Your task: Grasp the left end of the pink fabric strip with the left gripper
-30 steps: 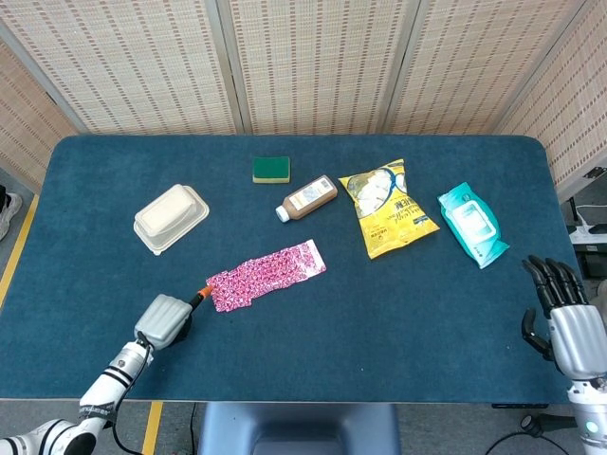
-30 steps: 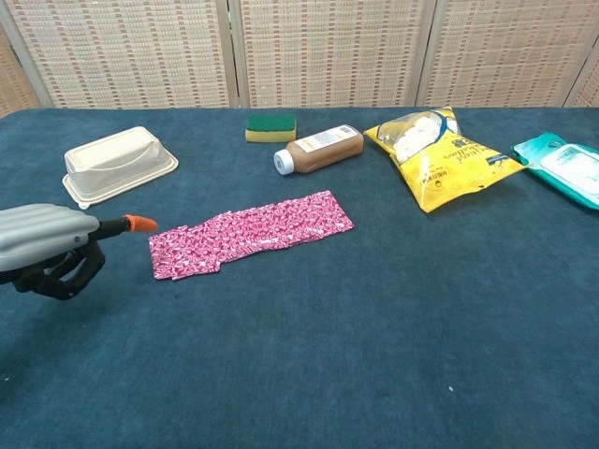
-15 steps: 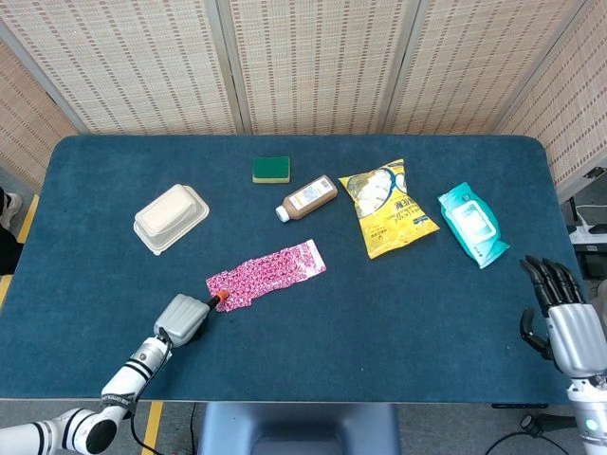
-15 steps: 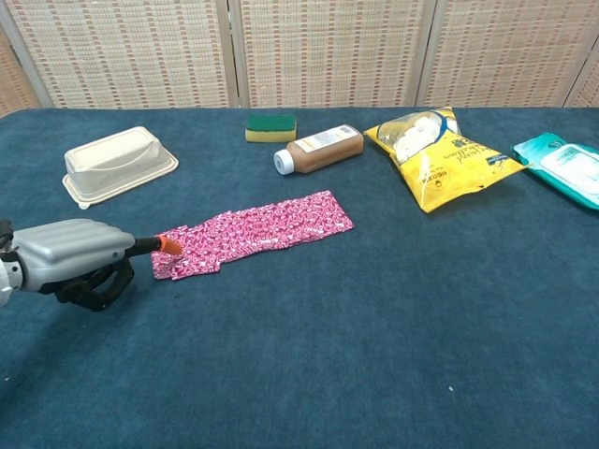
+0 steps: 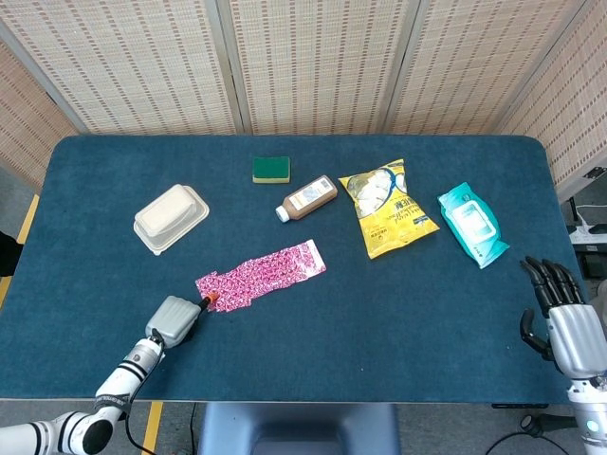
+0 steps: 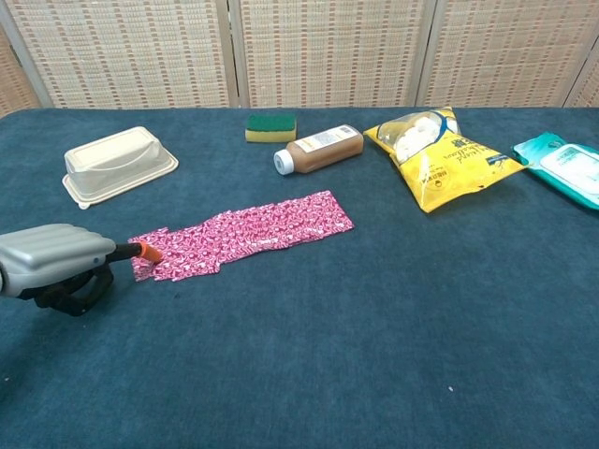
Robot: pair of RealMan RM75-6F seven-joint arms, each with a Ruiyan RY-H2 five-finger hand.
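Observation:
The pink patterned fabric strip (image 5: 266,275) (image 6: 253,229) lies flat on the blue table, running from lower left to upper right. My left hand (image 5: 173,319) (image 6: 56,257) is low at the strip's left end, grey back upward and dark fingers curled underneath. Its orange fingertip (image 5: 211,299) (image 6: 145,251) sits on that end and pinches it, and the end is drawn out to the left. My right hand (image 5: 569,327) is far off at the table's right front corner, fingers spread and holding nothing. It does not appear in the chest view.
A beige lidded container (image 5: 171,218) stands behind the left hand. A green sponge (image 5: 271,169), a brown bottle (image 5: 307,197) lying on its side, a yellow snack bag (image 5: 387,207) and a teal wipes pack (image 5: 471,224) lie along the back and right.
The left hand reached the strip's left end, then drew back to the left. The end came with it, so the strip now reaches further left. The right hand stayed still.

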